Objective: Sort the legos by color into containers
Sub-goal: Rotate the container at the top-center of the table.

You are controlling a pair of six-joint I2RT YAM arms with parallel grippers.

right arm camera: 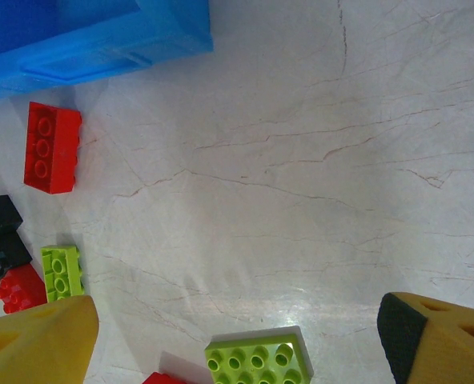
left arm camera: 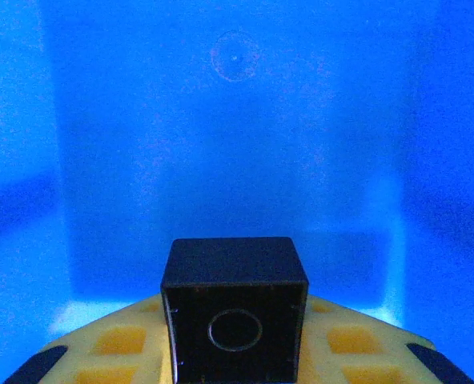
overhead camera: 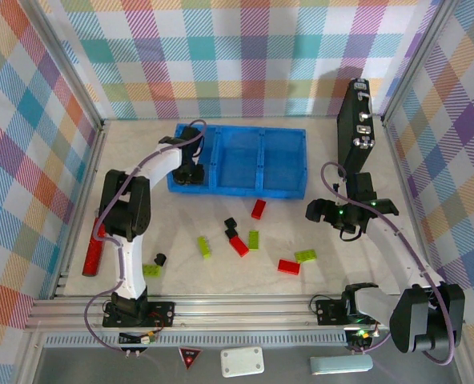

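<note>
My left gripper [overhead camera: 190, 172] reaches down into the left compartment of the blue tray [overhead camera: 257, 128]. It is shut on a black lego cube [left arm camera: 235, 272], held between yellow fingers [left arm camera: 125, 344] close over the blue floor [left arm camera: 237, 144]. Loose legos lie on the table in front of the tray: red bricks [overhead camera: 259, 209] [overhead camera: 239, 246] [overhead camera: 288, 266], lime-green ones [overhead camera: 254, 239] [overhead camera: 204, 246] [overhead camera: 305, 256] [overhead camera: 151, 270] and black cubes [overhead camera: 230, 223] [overhead camera: 160, 258]. My right gripper [overhead camera: 351, 212] hovers open to the right of them. A green brick [right arm camera: 259, 360] lies below it, and a red brick [right arm camera: 51, 147] further left.
A tall black case with silver latches [overhead camera: 355, 120] stands at the back right, just behind the right arm. A red-and-silver cylinder [overhead camera: 95, 252] lies along the left edge near the left arm's base. Checked walls close in the table on three sides.
</note>
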